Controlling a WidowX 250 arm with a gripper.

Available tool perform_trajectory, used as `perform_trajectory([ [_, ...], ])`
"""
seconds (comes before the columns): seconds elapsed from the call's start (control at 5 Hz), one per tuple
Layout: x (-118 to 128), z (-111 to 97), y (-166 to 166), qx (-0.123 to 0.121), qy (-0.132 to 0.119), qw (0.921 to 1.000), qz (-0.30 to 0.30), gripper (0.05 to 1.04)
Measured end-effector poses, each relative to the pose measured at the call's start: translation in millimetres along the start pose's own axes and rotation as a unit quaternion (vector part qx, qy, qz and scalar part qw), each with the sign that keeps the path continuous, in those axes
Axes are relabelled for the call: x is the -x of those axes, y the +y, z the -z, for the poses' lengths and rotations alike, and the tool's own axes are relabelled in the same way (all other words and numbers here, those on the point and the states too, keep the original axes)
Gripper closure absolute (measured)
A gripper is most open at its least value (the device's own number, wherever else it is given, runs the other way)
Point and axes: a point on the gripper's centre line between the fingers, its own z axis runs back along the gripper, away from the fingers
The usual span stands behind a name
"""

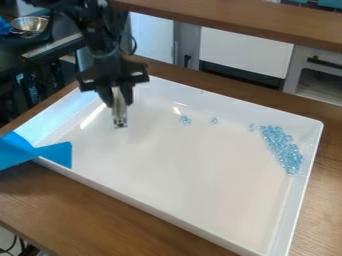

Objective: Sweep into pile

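Black tool hangs over the left part of the white tray; it is closed, gripping a narrow grey piece. Well apart to its right, near the tray's right wall, lies the main heap of blue beads, long axis slanting from upper left to lower right. Stray beads sit between.

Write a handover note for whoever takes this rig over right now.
Gripper: black two-finger gripper over the tray's upper left in view; jaws closed on a narrow grey piece, identity unclear.
Beads: main heap of clear light-blue beads near the right wall of the white rectangular tray.
Done: most beads lie together.
Left: two small stray groups, plus a few beads just left of the heap.
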Motion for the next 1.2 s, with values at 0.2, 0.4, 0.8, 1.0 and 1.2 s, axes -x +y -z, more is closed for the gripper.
perform_trajectory([
  [0.2, 17.1, 21.3, -21.2, -0.025, -0.002, 0.9995, 0.021, 0.727],
  [0.4, 27.7, 24.4, -38.0, -0.031, -0.014, 0.9986, 0.041, 0.727],
  [0.8, 38.7, 30.2, -73.3, -0.034, -0.010, 0.9983, 0.047, 0.727],
  [1.0, 45.9, 29.8, -93.7, -0.028, 0.001, 0.9982, 0.053, 0.727],
  [1.2, 58.0, 26.8, -110.2, -0.018, 0.019, 0.9980, 0.058, 0.727],
])
